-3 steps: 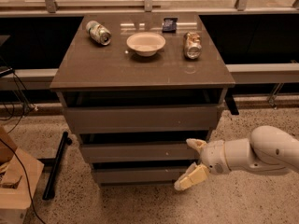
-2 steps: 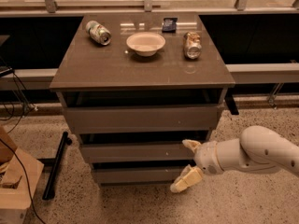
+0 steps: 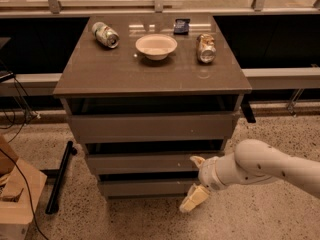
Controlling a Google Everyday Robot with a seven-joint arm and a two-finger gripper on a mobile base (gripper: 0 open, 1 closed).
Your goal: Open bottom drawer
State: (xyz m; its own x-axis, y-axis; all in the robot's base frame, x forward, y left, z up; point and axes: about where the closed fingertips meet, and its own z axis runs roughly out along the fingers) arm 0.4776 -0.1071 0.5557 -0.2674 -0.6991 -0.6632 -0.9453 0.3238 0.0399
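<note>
**Far left, on the floor.** A cardboard box point(image 3: 12, 204) and a black bar point(image 3: 59, 178) lying beside the cabinet. Neither is part of my job.

**Cabinet top point(image 3: 150, 79), left to right.** A tipped can point(image 3: 105, 34), a white bowl point(image 3: 156, 46), a dark packet point(image 3: 181, 26) at the far edge, and a second can point(image 3: 206, 48). All sit well above my work.

**Cabinet front.** Three flat, handleless fronts are stacked here. The bottom drawer point(image 3: 142, 187) is the lowest, just above the floor, with a dark gap along its upper edge. I judge it not yet pulled out.

**Right.** My gripper point(image 3: 196, 180) is at the right end of the bottom drawer's front. Its fingers are spread wide and grasp nothing. The upper finger point(image 3: 197, 160) is level with the middle front and the lower finger point(image 3: 194, 199) is near the floor. I cannot tell whether either touches the wood. My arm point(image 3: 260, 166) reaches in from the right.

**Step in hand.** By my reckoning, lining up for a hold.

**Next move calls for.** Get a finger into the gap above the bottom front, catch its top edge, then pull straight towards the near side. With no handle the purchase looks thin.
</note>
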